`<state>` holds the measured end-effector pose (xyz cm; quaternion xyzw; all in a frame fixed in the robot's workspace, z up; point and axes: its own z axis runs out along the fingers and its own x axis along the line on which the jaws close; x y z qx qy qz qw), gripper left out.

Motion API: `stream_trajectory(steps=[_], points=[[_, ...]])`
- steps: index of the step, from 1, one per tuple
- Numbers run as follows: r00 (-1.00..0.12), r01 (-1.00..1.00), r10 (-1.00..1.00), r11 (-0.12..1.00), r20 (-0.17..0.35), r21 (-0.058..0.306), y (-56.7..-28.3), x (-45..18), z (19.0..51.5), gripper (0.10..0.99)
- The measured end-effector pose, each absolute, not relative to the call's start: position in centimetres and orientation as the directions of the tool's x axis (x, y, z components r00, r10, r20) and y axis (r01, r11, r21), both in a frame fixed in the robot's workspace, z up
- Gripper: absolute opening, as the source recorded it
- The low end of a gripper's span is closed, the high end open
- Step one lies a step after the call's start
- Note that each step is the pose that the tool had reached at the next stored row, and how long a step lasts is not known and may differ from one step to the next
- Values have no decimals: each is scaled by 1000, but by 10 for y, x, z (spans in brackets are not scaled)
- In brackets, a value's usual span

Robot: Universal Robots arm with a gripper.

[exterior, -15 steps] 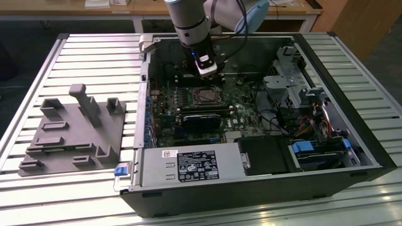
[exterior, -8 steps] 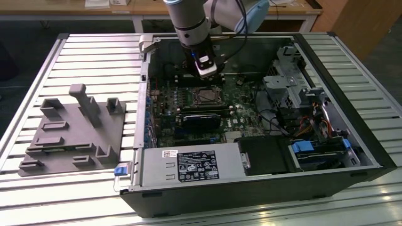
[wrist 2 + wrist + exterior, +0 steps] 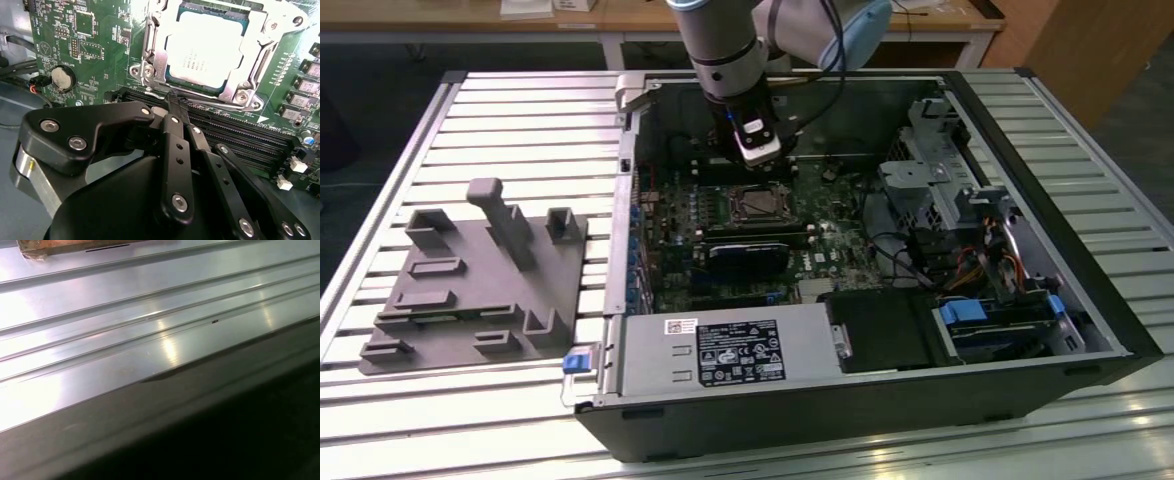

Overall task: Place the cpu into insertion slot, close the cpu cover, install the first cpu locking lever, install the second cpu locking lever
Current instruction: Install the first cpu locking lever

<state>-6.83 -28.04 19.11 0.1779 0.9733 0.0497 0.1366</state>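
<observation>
Arm (image 3: 720,40): silver-grey round tube, black toward the wrist.
Joint cap (image 3: 865,30): pale blue, rounded.
Cable (image 3: 838,50): thin, dark, beside the arm.
Gripper (image 3: 175,101): matte black linkage bars and a rounded black housing.
Screws (image 3: 179,202): silver round heads along the bars.
Base ring (image 3: 25,162): silver, with a small yellow mark.

Slatted alu table (image 3: 480,100), silver ribbed top. On it: open black PC case (image 3: 854,425), exterior view's right; grey fixture tray (image 3: 454,300) just beside it, exterior view's left.
</observation>
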Motion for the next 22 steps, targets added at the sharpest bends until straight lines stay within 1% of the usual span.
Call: stream_trajectory(steps=[22], points=[[-899,333,361,931,-247,149,-280,-68,197,106]])
